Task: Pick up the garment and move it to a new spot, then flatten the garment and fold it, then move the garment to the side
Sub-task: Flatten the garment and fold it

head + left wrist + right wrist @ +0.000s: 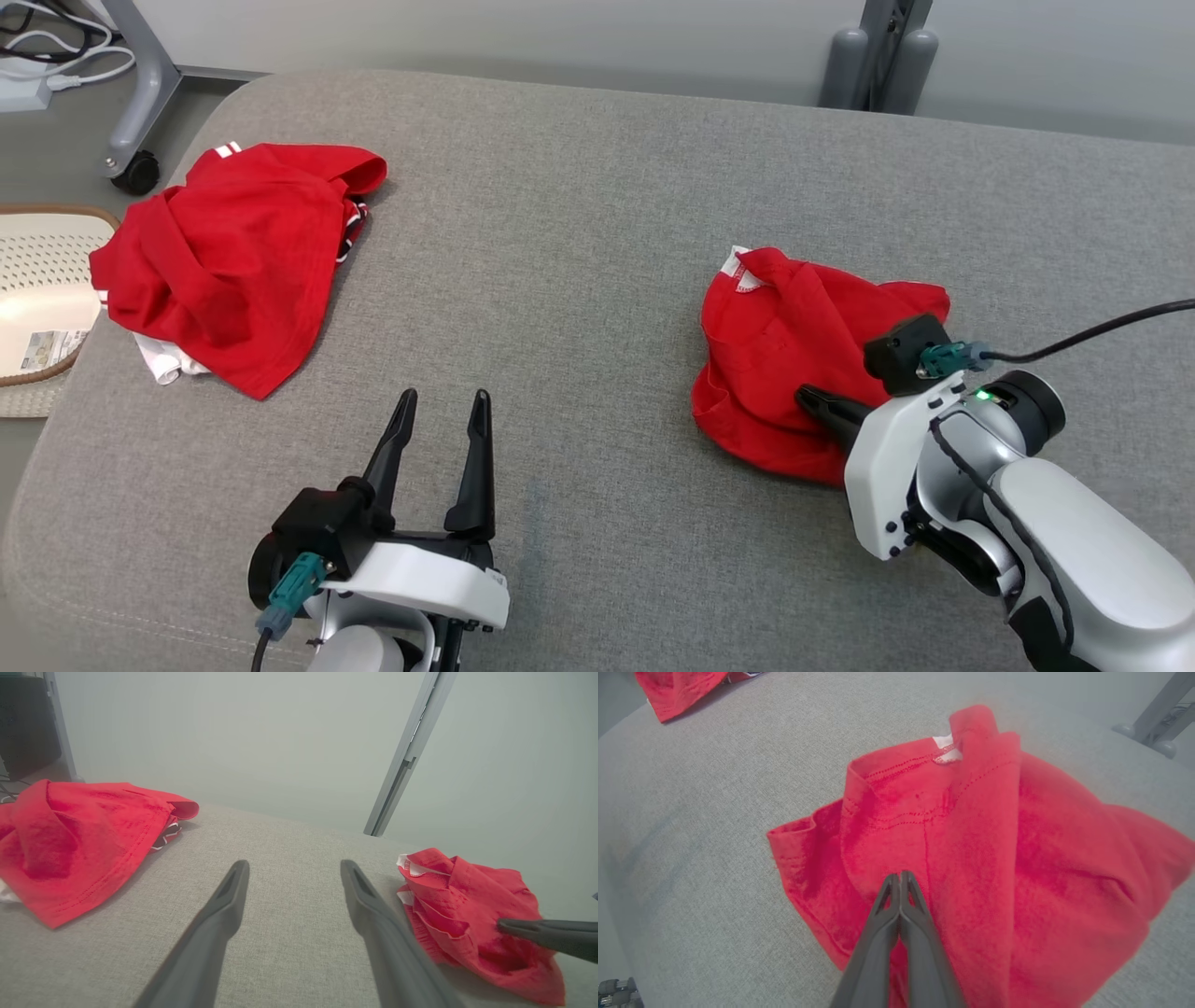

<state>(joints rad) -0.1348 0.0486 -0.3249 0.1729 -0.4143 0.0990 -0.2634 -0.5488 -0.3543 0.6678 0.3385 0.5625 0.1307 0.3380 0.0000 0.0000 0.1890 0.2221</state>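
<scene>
A crumpled red garment (784,327) (467,891) (971,826) with a white neck label lies on the right half of the grey padded table (579,233). My right gripper (803,392) (900,875) (502,926) is shut, and its joined tips press on the garment's near side. I see no fabric pinched between them. At the table's near edge, left of centre, my left gripper (443,397) (294,865) stands open with nothing between its fingers, pointing across the bare cloth between the two red heaps.
A second red garment (233,261) (70,844) (672,688), with a white piece under it, lies at the table's far left. A perforated cream basket (47,243) sits beyond the left edge. A wheeled stand (135,173) and grey posts (878,56) stand behind.
</scene>
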